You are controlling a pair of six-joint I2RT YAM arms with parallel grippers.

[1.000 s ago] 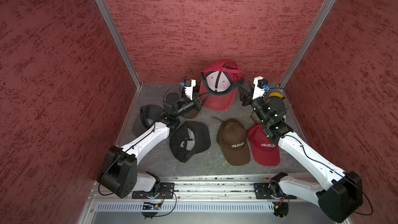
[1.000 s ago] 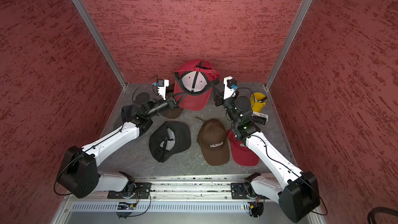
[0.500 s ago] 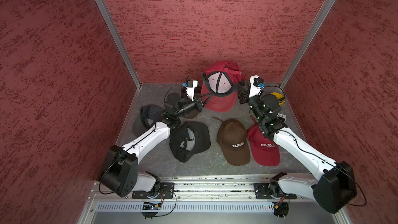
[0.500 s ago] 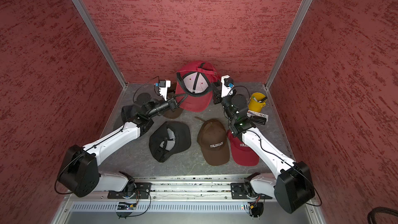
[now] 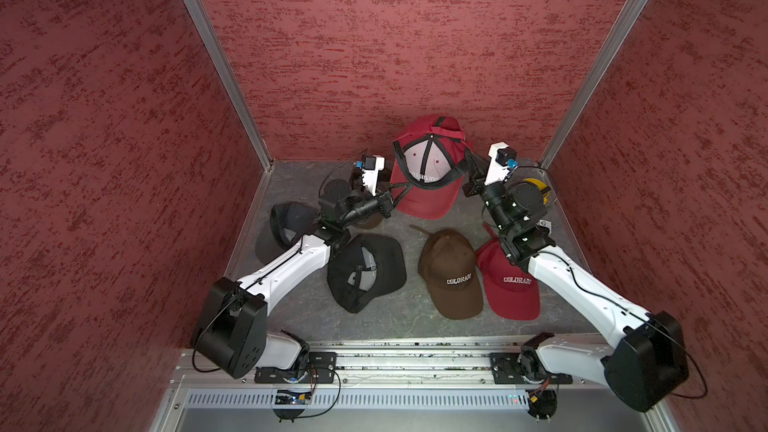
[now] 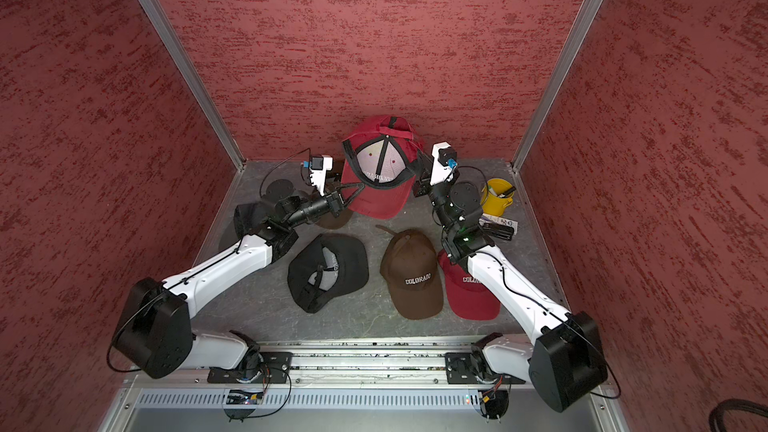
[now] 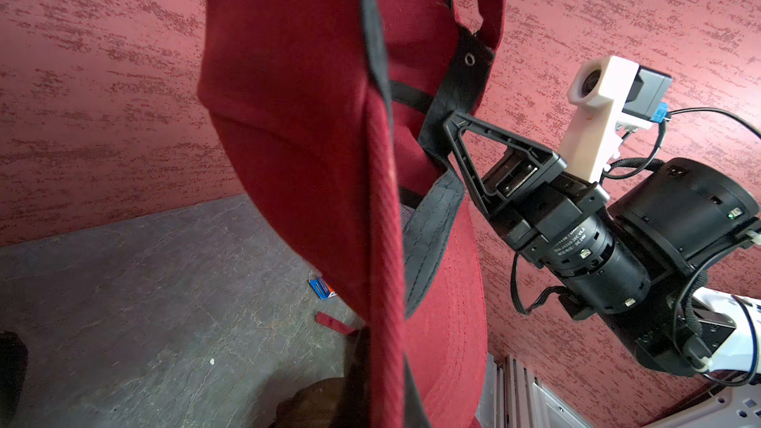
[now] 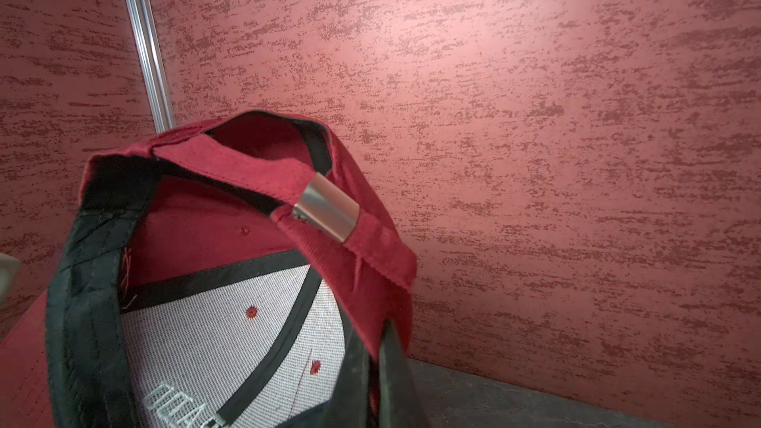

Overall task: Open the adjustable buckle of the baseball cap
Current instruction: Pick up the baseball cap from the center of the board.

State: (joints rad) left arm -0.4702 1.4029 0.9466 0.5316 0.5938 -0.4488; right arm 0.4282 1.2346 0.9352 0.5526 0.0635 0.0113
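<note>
A red baseball cap [image 5: 428, 201] [image 6: 376, 201] hangs in the air near the back wall, its white-lined inside facing up in both top views. My left gripper [image 5: 404, 189] [image 6: 358, 187] is shut on the cap's left rim; in the left wrist view the red fabric [image 7: 288, 117] runs down into the left gripper [image 7: 383, 389]. My right gripper [image 5: 467, 167] [image 6: 417, 168] [image 7: 447, 129] is shut on the right rim, near the back strap. In the right wrist view the silver buckle [image 8: 327, 207] lies flat on the red strap, beyond the right gripper [image 8: 381, 384].
On the grey floor lie a black cap [image 5: 365, 272], a brown cap [image 5: 451, 274], another red cap [image 5: 509, 284] partly under my right arm, and a dark cap [image 5: 291, 222] at the left wall. A yellow cup [image 6: 496, 195] stands back right. Red walls enclose three sides.
My right gripper has shut on the cap's right rim. The left gripper has kept its hold on the left rim.
</note>
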